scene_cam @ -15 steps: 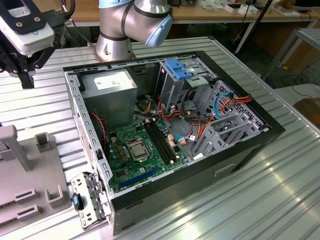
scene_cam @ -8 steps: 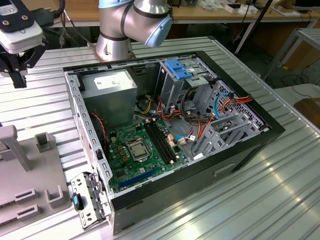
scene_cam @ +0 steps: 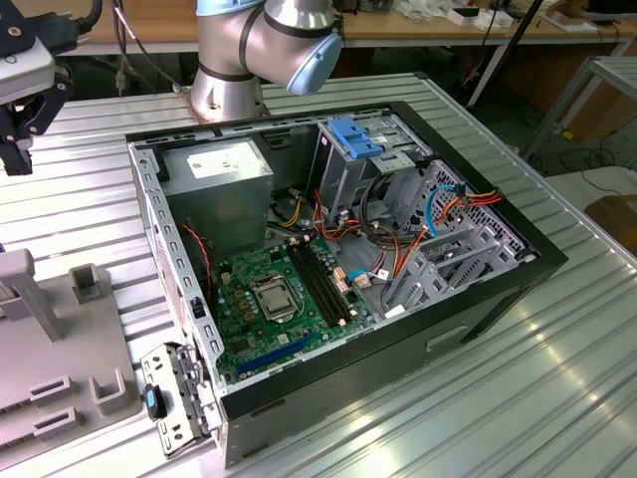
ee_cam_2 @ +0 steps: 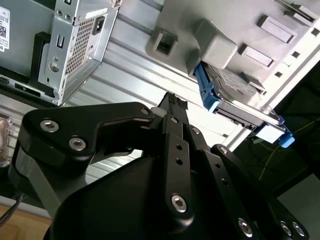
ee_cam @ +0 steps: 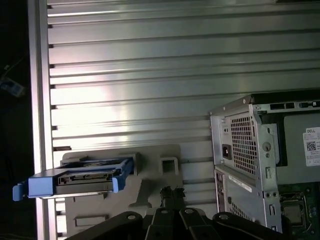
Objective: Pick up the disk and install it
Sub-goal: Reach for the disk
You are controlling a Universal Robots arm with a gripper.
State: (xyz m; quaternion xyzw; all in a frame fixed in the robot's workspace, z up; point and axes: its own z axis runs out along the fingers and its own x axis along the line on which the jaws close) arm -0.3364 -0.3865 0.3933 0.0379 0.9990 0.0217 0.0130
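Note:
The disk (ee_cam_2: 235,92), a dark drive with blue rails along its edges, stands on edge in a grey holder (ee_cam_2: 215,42). In the first wrist view the disk (ee_cam: 80,181) sits at the table's edge. My gripper (ee_cam_2: 173,102) hangs above the ribbed table between the holder and the case, apart from the disk. Its fingers (ee_cam: 171,193) are shut together with nothing between them. In the exterior view the gripper (scene_cam: 14,154) is at the far left, above the grey holder (scene_cam: 40,339).
The open computer case (scene_cam: 338,259) lies on the table (scene_cam: 557,378) with the motherboard (scene_cam: 279,299), a grey power-supply box (scene_cam: 214,174) and a drive cage with a blue latch (scene_cam: 353,134). The arm's base (scene_cam: 264,50) stands behind the case.

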